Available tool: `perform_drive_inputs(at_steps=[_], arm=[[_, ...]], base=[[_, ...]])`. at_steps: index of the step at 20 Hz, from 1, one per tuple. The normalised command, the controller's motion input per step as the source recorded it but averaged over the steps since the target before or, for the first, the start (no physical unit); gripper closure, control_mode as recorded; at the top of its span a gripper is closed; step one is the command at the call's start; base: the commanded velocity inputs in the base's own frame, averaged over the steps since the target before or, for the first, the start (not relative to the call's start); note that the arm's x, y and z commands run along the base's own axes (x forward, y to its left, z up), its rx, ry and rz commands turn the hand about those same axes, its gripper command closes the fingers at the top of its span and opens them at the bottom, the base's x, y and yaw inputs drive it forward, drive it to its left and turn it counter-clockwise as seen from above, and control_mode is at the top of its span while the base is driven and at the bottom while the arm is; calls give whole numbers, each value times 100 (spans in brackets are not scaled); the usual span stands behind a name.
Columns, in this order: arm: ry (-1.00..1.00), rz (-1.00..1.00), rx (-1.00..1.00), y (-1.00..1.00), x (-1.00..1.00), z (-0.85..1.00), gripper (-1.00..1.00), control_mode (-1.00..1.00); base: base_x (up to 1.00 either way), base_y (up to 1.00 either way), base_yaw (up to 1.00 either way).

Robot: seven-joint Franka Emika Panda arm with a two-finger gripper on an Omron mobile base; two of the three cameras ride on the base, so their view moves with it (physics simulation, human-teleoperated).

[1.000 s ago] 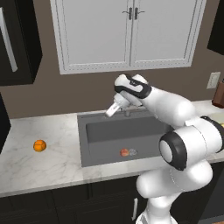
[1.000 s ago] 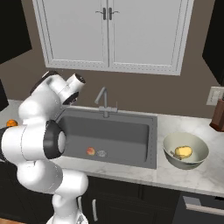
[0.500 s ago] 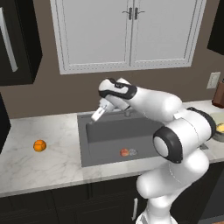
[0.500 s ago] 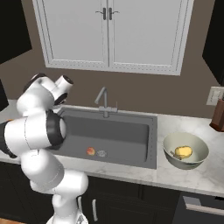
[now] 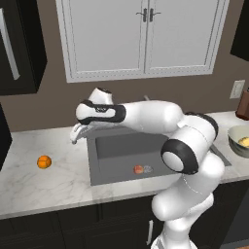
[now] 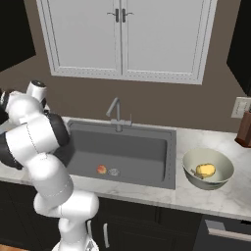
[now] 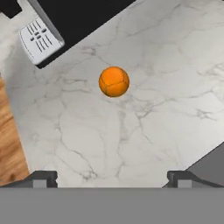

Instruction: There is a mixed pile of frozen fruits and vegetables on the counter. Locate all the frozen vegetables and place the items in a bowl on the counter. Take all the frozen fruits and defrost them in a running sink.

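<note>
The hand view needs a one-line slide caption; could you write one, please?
Open gripper above the counter, orange ball ahead.

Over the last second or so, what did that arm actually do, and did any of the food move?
The arm swung left, from above the sink out over the counter, carrying the open, empty gripper toward the orange ball. Nothing was grabbed or released. The orange ball, the reddish ball in the sink and the bowl stayed put.
</note>
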Motion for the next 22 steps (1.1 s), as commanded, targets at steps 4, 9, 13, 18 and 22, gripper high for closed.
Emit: perform_drive_inputs(at_steps=[4, 9, 13, 18, 22], arm=[[-6, -1, -5, 44, 0, -20, -100, -100], [-11, 0, 0, 19, 0, -25, -100, -100], [-18, 0, 0, 18, 0, -43, -100, -100], [3, -1, -6, 56, 6, 0, -100, -100], [8, -2, -10, 51, 14, -1, -100, -100]], base=[[0, 0, 0], [0, 0, 0], [0, 0, 0], [0, 0, 0], [0, 0, 0]])
